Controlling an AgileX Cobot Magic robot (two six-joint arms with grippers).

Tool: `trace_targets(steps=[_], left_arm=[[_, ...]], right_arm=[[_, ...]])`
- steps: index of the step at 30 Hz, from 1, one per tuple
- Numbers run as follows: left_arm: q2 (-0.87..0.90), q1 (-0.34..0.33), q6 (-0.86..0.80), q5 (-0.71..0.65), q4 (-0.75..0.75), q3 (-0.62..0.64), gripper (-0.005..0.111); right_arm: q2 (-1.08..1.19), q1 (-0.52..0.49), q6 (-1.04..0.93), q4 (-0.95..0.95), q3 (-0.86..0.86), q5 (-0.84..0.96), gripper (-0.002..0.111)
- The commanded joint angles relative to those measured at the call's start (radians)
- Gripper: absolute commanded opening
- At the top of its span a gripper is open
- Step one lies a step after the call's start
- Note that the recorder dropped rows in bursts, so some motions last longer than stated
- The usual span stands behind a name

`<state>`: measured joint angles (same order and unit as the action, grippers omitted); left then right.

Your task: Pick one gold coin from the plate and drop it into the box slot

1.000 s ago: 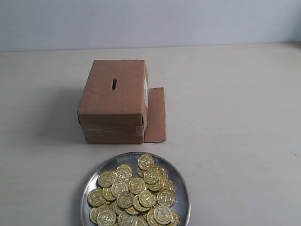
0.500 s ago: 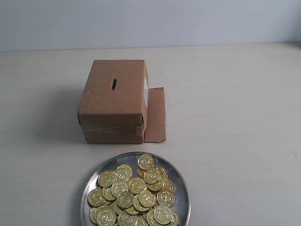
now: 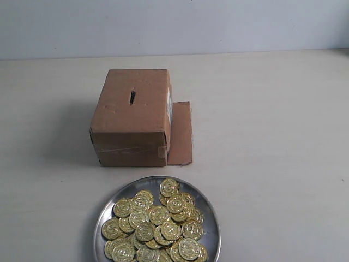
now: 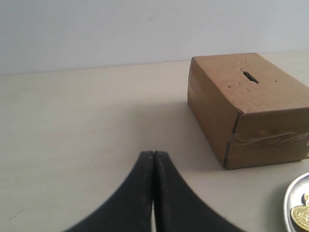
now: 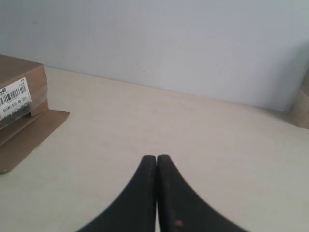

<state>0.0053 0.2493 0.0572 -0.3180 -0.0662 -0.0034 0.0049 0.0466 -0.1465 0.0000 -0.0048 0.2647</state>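
Observation:
The brown cardboard box (image 3: 133,114) stands mid-table with its dark slot (image 3: 132,97) on top and a side flap (image 3: 180,133) lying flat to its right. In front of it the silver plate (image 3: 127,193) holds a heap of gold coins (image 3: 158,229). Neither arm shows in the exterior view. In the left wrist view my left gripper (image 4: 153,153) is shut and empty over bare table, with the box (image 4: 251,108), its slot (image 4: 249,76) and the plate's rim (image 4: 290,193) beyond it. My right gripper (image 5: 157,157) is shut and empty, the box's labelled side (image 5: 19,96) off to one side.
A pale wall (image 3: 174,24) runs behind the beige table (image 3: 272,136). A brown object (image 5: 303,106) shows at the edge of the right wrist view.

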Motion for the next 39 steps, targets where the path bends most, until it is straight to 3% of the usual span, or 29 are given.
trace_targets(steps=[1, 39], left_arm=[[-0.005, 0.003, -0.001, -0.001, 0.003, 0.003, 0.000], [-0.005, 0.003, 0.003, -0.004, 0.003, 0.003, 0.000]], right_arm=[[-0.005, -0.005, 0.051, 0.000, 0.005, -0.004, 0.000], [-0.005, -0.005, 0.107, 0.000, 0.005, 0.073, 0.000]])
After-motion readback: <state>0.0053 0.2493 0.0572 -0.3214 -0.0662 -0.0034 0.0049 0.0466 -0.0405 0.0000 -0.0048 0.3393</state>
